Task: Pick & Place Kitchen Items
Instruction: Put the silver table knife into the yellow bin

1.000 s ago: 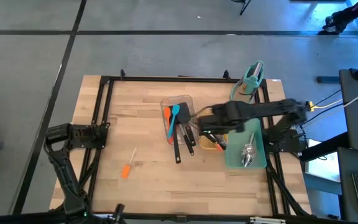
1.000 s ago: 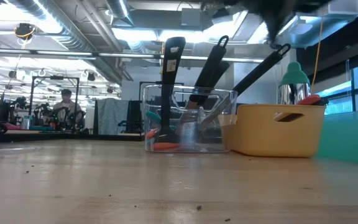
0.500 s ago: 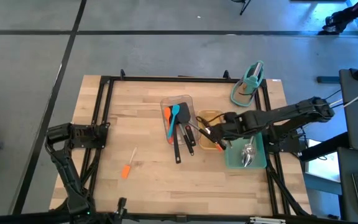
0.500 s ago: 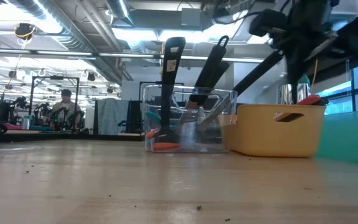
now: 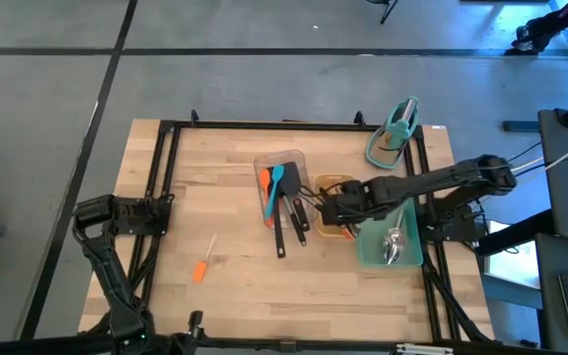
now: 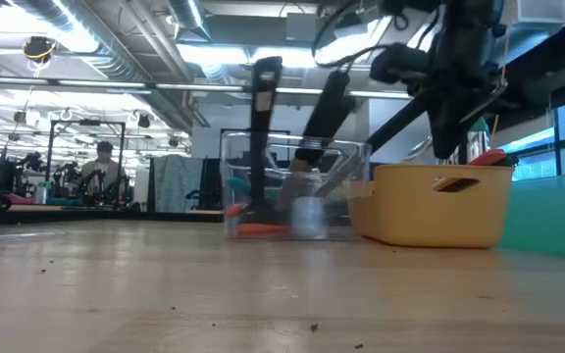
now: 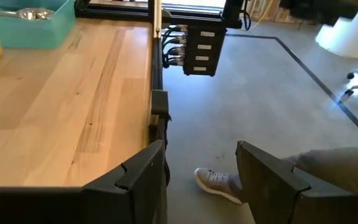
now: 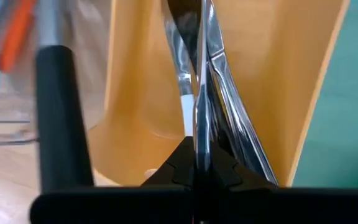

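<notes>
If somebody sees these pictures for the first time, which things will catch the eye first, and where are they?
The right tool reaches over the yellow tray right of the table's middle, shut on a thin shiny steel utensil. Just left of it, a clear tray holds orange and blue spatulas and black turners that stick out. One small orange utensil lies alone on the bare wood, nearer the left tool, which waits part open at the table's front edge.

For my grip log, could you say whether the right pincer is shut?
Shut: the right pincer clamps a thin steel utensil over the yellow tray.

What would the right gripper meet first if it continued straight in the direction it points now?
Probably the yellow tray: the right gripper, shut on a thin steel utensil, points into it, so the utensil's tip would likely touch its inner wall first.
</notes>
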Action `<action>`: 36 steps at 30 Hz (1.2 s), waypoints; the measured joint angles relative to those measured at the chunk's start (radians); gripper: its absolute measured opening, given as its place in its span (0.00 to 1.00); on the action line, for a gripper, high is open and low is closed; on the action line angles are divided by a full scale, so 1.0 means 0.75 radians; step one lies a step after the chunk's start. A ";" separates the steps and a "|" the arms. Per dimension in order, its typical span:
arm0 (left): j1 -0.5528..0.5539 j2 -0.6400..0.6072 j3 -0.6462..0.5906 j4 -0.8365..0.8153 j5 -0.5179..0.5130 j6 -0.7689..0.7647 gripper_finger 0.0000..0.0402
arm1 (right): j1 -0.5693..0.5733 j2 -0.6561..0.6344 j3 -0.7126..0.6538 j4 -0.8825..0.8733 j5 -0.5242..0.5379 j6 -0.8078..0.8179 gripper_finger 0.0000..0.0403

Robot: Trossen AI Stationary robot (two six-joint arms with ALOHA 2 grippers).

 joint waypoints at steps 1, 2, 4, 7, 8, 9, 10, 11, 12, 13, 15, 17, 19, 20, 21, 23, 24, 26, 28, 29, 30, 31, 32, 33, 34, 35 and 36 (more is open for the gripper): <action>0.000 0.000 0.000 0.000 0.000 -0.009 0.49 | -0.009 0.019 0.002 0.001 -0.022 -0.004 0.02; -0.002 -0.001 0.000 0.000 0.000 -0.016 0.49 | -0.016 0.040 0.003 0.010 -0.042 -0.013 0.02; -0.008 -0.001 0.000 0.000 0.000 -0.029 0.49 | -0.023 0.080 0.003 0.042 -0.066 -0.032 0.02; -0.025 -0.001 0.000 -0.002 -0.005 -0.046 0.49 | -0.029 0.114 -0.003 0.107 -0.065 -0.055 0.02; -0.028 -0.001 -0.001 -0.001 -0.008 -0.047 0.49 | -0.034 0.116 -0.002 0.124 -0.065 -0.058 0.02; -0.033 -0.001 -0.001 -0.001 -0.014 -0.048 0.49 | -0.039 0.123 0.000 0.135 -0.072 -0.058 0.02; -0.038 -0.001 -0.001 0.000 -0.020 -0.048 0.49 | -0.044 0.132 -0.001 0.137 -0.087 -0.058 0.02; -0.042 -0.001 -0.001 0.000 -0.025 -0.048 0.49 | -0.046 0.137 -0.002 0.133 -0.097 -0.058 0.02; -0.043 -0.001 -0.001 0.002 -0.027 -0.050 0.49 | -0.049 0.139 -0.002 0.132 -0.104 -0.058 0.02; -0.047 -0.001 -0.001 0.001 -0.034 -0.055 0.49 | -0.051 0.143 -0.001 0.134 -0.112 -0.058 0.02; -0.051 -0.001 -0.001 0.001 -0.036 -0.063 0.49 | -0.052 0.144 -0.001 0.134 -0.124 -0.058 0.02; -0.053 -0.001 -0.001 0.001 -0.036 -0.066 0.49 | -0.053 0.153 -0.001 0.144 -0.124 -0.058 0.02; -0.057 -0.001 -0.001 0.001 -0.037 -0.067 0.49 | -0.052 0.154 0.000 0.147 -0.124 -0.058 0.02; -0.058 -0.001 -0.001 0.001 -0.038 -0.067 0.49 | -0.053 0.154 0.000 0.145 -0.124 -0.058 0.02; -0.058 -0.001 -0.001 0.001 -0.040 -0.067 0.49 | -0.053 0.154 0.000 0.146 -0.123 -0.058 0.02; -0.059 -0.001 -0.001 0.001 -0.040 -0.069 0.49 | -0.052 0.154 0.000 0.144 -0.117 -0.059 0.02; -0.060 -0.001 -0.001 0.001 -0.040 -0.072 0.49 | -0.052 0.154 0.000 0.144 -0.117 -0.063 0.03; -0.060 -0.001 -0.001 0.001 -0.040 -0.072 0.49 | -0.052 0.154 0.000 0.143 -0.119 -0.062 0.07; -0.060 -0.001 -0.001 0.001 -0.040 -0.072 0.49 | -0.052 0.154 0.000 0.142 -0.124 -0.061 0.12; -0.060 -0.001 -0.001 0.001 -0.040 -0.073 0.49 | -0.052 0.154 0.000 0.142 -0.124 -0.061 0.15; -0.060 -0.001 -0.001 0.001 -0.040 -0.077 0.49 | -0.052 0.154 0.000 0.139 -0.123 -0.061 0.17; -0.060 -0.001 -0.001 0.001 -0.040 -0.077 0.49 | -0.052 0.154 0.000 0.138 -0.123 -0.061 0.19; -0.060 -0.001 -0.001 0.001 -0.040 -0.078 0.49 | -0.052 0.154 0.000 0.138 -0.123 -0.061 0.21; -0.060 -0.001 -0.001 0.001 -0.040 -0.078 0.49 | -0.052 0.154 0.001 0.135 -0.123 -0.061 0.23; -0.060 -0.001 -0.001 0.001 -0.040 -0.079 0.49 | -0.052 0.154 0.007 0.126 -0.124 -0.064 0.24; -0.060 -0.001 -0.001 0.001 -0.040 -0.079 0.49 | -0.052 0.154 0.016 0.115 -0.124 -0.079 0.25; -0.060 -0.001 -0.001 0.001 -0.040 -0.079 0.49 | -0.052 0.154 0.033 0.095 -0.129 -0.097 0.26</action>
